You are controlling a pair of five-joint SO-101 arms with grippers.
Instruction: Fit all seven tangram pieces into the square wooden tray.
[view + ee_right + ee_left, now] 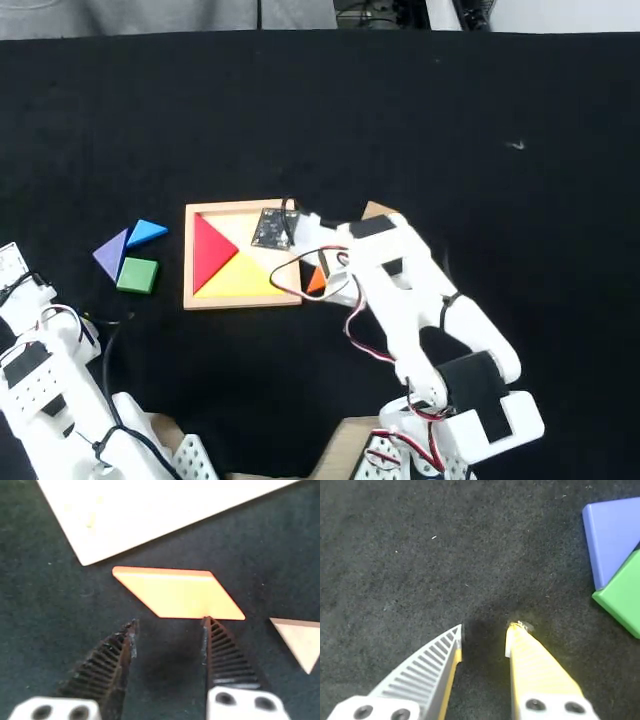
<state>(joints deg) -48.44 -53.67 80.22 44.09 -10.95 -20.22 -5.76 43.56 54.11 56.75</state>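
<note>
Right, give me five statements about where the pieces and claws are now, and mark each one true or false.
1. The red triangle lies inside the tray. True.
2. The green square sits in the tray. False: it lies on the black cloth outside the tray, beside the purple triangle.
3. The right claw is shut on the orange parallelogram. False: the claw is open and the piece lies flat on the cloth at its tips.
4. The left claw is open with nothing between its fingers. True.
5. The yellow triangle lies on the cloth. False: it is in the tray, next to the red triangle.
</note>
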